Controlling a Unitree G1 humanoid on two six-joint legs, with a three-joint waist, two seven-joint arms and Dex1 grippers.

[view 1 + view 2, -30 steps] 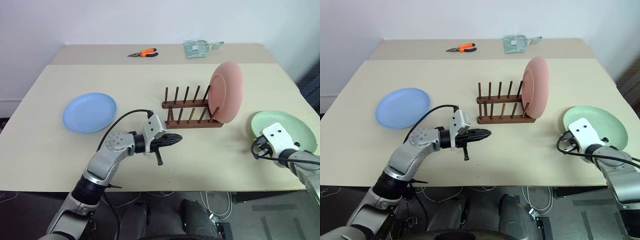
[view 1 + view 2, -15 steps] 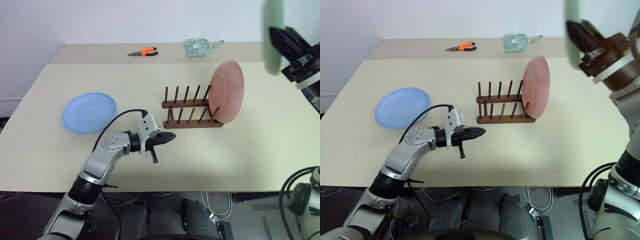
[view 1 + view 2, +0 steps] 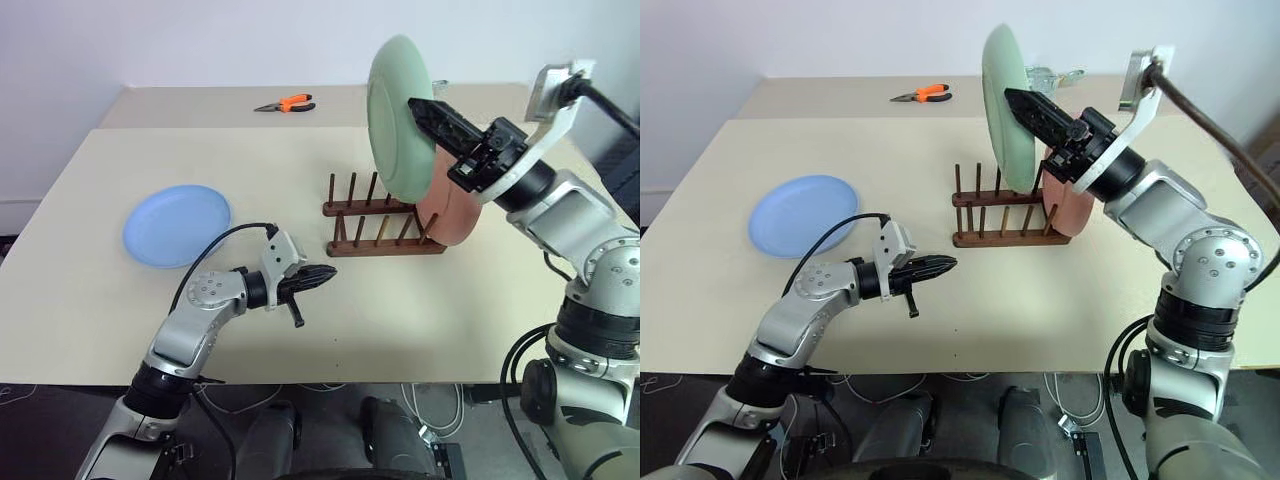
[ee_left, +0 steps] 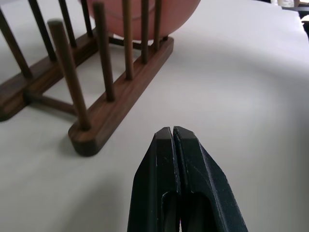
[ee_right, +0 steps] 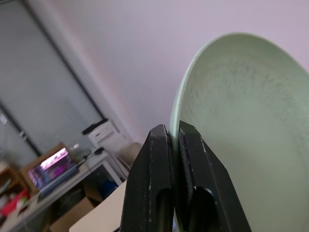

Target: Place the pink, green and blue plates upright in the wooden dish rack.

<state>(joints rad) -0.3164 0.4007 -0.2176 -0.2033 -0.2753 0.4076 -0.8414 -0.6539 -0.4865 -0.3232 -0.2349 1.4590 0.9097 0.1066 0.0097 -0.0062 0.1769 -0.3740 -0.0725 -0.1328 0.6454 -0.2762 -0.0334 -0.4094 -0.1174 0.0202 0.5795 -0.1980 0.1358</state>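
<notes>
The green plate (image 3: 398, 120) hangs upright in the air above the wooden dish rack (image 3: 378, 226), with my right gripper (image 3: 414, 104) shut on its rim (image 5: 175, 113). In the rack's right end slot the pink plate (image 3: 452, 214) stands upright, partly hidden behind the green one. On the table to the left the blue plate (image 3: 177, 224) lies flat. My left gripper (image 3: 330, 271) is shut and empty, low over the table in front of the rack's left end (image 4: 87, 140).
Orange-handled pliers (image 3: 288, 104) and a clear dustpan (image 3: 1052, 76) lie on the back table. The front edge of the near table (image 3: 330, 381) runs just below my left arm. Bare tabletop lies between the blue plate and the rack.
My right arm lifted the green plate off the table at the right, swung it left and turned it upright over the rack. My left gripper drifted slightly left, still shut.
</notes>
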